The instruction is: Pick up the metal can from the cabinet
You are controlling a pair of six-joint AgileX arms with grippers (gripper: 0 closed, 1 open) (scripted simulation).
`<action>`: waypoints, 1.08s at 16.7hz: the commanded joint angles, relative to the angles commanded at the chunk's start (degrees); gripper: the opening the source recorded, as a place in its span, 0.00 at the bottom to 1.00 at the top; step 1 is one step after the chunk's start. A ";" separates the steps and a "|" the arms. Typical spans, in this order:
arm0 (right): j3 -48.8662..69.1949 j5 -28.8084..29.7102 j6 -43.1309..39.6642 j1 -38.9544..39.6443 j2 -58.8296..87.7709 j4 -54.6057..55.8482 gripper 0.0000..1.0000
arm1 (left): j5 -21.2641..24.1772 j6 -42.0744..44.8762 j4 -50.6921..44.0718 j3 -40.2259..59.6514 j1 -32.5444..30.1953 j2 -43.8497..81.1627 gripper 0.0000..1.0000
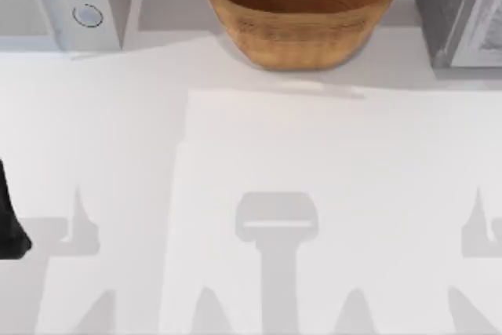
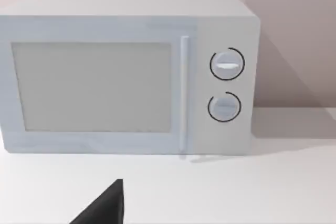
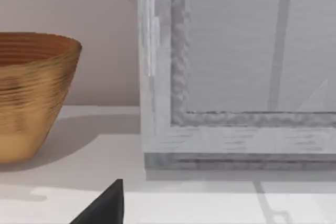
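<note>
Opening stage of the task. Neither of our arms has reached for anything. Our left arm (image 1: 9, 221) is parked at the left edge of the white tabletop (image 1: 314, 154), where a dark part of it enters the top view. A dark wedge at the frame edge of each wrist view (image 2: 105, 208) (image 3: 105, 208) appears to be part of that arm's gripper; we cannot tell how far either gripper is open, and nothing is seen in their hold.

At the back of the tabletop stand, from left to right, a pale grey microwave oven with two round dials (image 2: 131, 77), a round woven wicker bowl (image 1: 302, 9), and a grey-framed cabinet with a glazed front (image 3: 236, 77), the last cut off at the right edge of the top view.

The small red metal can cannot be made out. By the task's wording we judge it to sit inside the cabinet, behind the hazy pane that the right wrist view faces. The next move, in our judgement, calls for gaining access to the cabinet's interior, probably with our right arm, which is nearer.
</note>
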 joint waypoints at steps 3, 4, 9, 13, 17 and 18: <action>0.60 0.06 0.02 0.10 0.46 -0.10 1.00 | 0.00 0.00 0.00 0.00 0.00 0.00 1.00; 1.80 0.18 0.04 0.28 1.43 -0.34 1.00 | 0.00 0.00 0.00 0.00 0.00 0.00 1.00; 16.47 1.83 0.17 2.07 13.07 -3.78 1.00 | 0.00 0.00 0.00 0.00 0.00 0.00 1.00; 35.49 4.06 0.28 4.10 28.03 -8.55 1.00 | 0.00 0.00 0.00 0.00 0.00 0.00 1.00; 57.09 6.57 0.41 6.28 44.57 -13.90 1.00 | 0.00 0.00 0.00 0.00 0.00 0.00 1.00; 62.46 7.18 0.44 6.81 48.59 -15.20 1.00 | 0.00 0.00 0.00 0.00 0.00 0.00 1.00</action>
